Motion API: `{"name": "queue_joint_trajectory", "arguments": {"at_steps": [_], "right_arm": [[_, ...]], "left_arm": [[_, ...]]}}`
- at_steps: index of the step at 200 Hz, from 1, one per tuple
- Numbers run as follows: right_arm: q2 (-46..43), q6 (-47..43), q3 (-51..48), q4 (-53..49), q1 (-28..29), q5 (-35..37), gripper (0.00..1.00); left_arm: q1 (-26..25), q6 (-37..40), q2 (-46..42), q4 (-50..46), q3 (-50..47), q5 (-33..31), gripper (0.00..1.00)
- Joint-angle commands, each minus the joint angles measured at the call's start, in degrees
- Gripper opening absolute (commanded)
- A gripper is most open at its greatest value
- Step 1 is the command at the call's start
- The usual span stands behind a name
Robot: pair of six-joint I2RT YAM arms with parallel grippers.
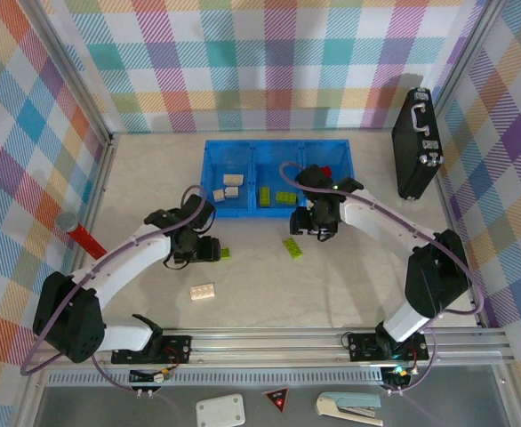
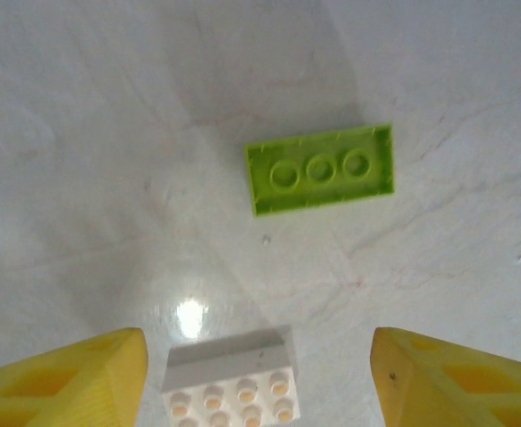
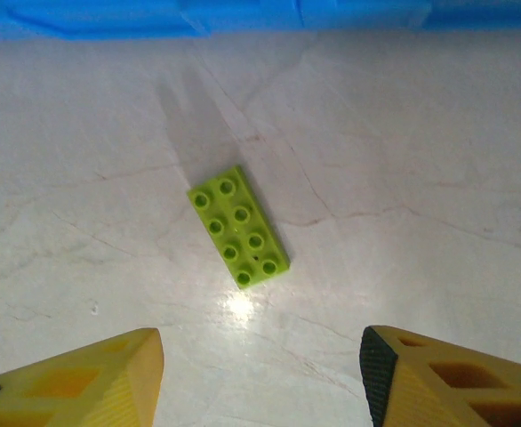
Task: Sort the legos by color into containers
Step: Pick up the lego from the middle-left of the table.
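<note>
I have the left gripper (image 2: 259,336) with jaws spread and empty over a cream brick (image 2: 234,378), an upturned lime brick (image 2: 321,169) just beyond, mid-tabletop (image 1: 349,294). The right gripper (image 3: 260,342), also spread and empty, hovers above a studs-up lime brick (image 3: 238,227) near the blue tray (image 3: 243,16), likely lined up for a pick.

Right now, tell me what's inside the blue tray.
Left compartment of the blue tray: cream bricks. Middle: lime-green bricks. Right: a red brick peeks out; the right arm covers the rest.
</note>
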Motion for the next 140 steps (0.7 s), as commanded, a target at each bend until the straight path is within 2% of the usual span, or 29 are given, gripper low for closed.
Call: {"name": "queue_joint_trajectory", "arguments": {"at_steps": [1, 30, 74, 140], "right_arm": [[-3.25, 1.1, -2.78, 1.06, 0.45, -1.23, 0.62], [-5.95, 1.67, -6.55, 1.71, 0.46, -1.15, 0.62], [-8.44, 3.03, -10.07, 3.09, 0.46, -1.92, 0.62], [-9.79, 3.49, -11.91, 3.31, 0.45, -2.02, 0.62]], "left_arm": [[-3.17, -7.15, -3.12, -2.49, -2.87, -3.17, 0.71], [-6.49, -11.21, -5.81, -3.34, -6.63, -3.66, 0.78], [-10.56, -16.37, -8.91, -3.07, -11.81, -4.3, 0.79], [-13.19, -18.46, -6.34, 1.17, -15.53, -3.56, 0.83]]}}
